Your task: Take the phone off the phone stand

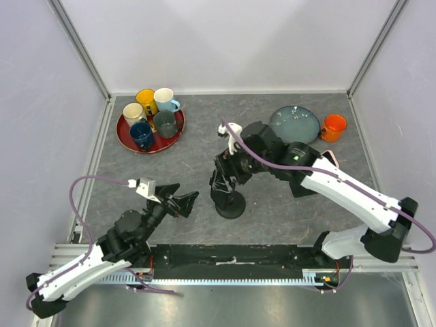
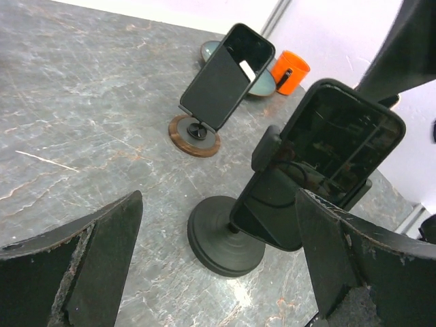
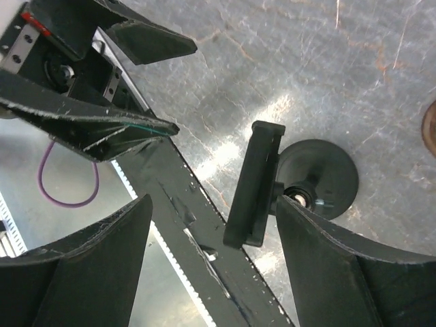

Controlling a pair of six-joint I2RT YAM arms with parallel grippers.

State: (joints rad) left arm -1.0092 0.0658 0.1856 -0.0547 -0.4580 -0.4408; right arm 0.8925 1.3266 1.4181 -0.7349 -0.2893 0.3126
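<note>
Top external: black phone stand (image 1: 230, 206) sits mid tabletop (image 1: 191, 157), near the front rail. The right gripper (image 1: 223, 178) hangs right over the stand, and the phone is mostly hidden under it in this view. The left gripper (image 1: 182, 197) is just left of the stand, pointing at it and not touching.

Left wrist: the phone (image 2: 340, 146) is clamped in the stand's cradle, tilted back, with a dark screen. It sits mostly beyond the right-hand finger in frame, well ahead of it. The left gripper is spread wide and holds nothing.

Right wrist: the phone shows edge-on, with the stand base just beside it. The right gripper is spread, one finger (image 3: 88, 266) on each side of the phone. The fingers appear apart from the phone, but I cannot tell for sure.

Behind the stand, a second phone (image 2: 228, 75) leans on a brown round base (image 2: 195, 135). At back right are a plate (image 1: 294, 124) and an orange mug (image 1: 334, 127). At back left is a red tray (image 1: 121, 136) of mugs (image 1: 163, 99).
</note>
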